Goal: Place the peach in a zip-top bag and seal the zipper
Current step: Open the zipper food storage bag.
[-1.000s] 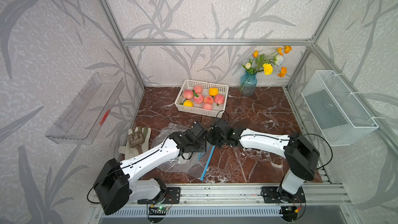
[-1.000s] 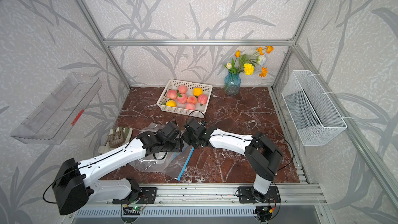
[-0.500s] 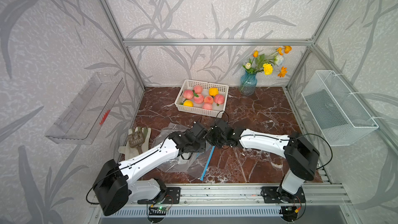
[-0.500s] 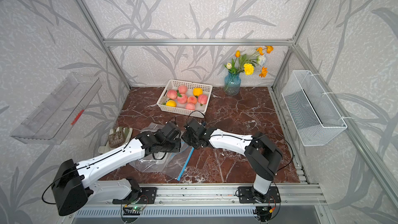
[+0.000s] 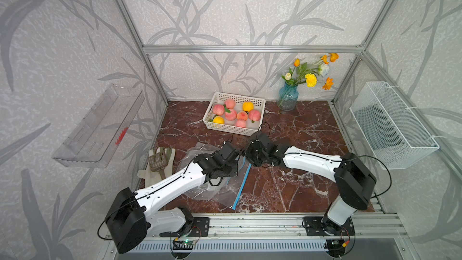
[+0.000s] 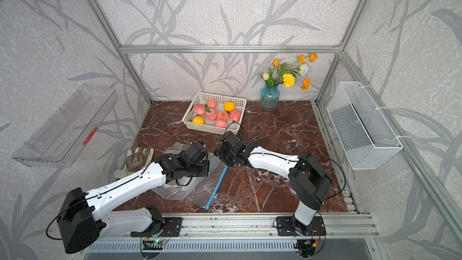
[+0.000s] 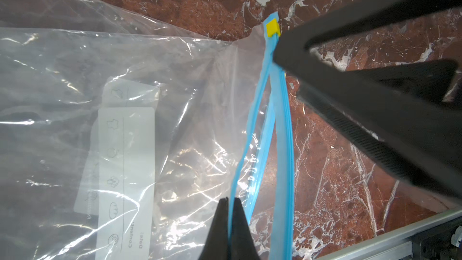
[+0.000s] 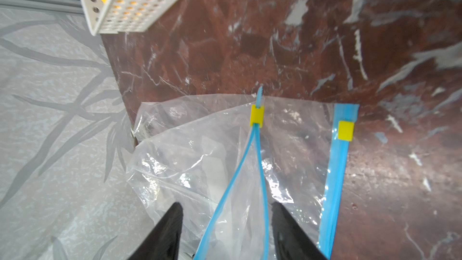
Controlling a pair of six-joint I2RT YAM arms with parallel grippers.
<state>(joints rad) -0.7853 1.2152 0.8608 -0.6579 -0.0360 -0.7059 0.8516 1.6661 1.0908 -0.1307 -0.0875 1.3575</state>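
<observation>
At the table's front edge lies the bag [image 7: 150,58], mouth half open. The left gripper [image 7: 228,205] is pinched tight on the bag's raised upper zip lip. Facing it across the zip, the right gripper [image 8: 226,216] stands parted with a finger on either side of the two blue lips, gripping nothing. The lips meet at the yellow slider [image 8: 257,116] at the bag's far end. A second bag [image 8: 335,183] lies flat beneath. Beyond the bag and apart from it, the peaches [image 5: 230,114] sit in the basket [image 5: 225,128].
</observation>
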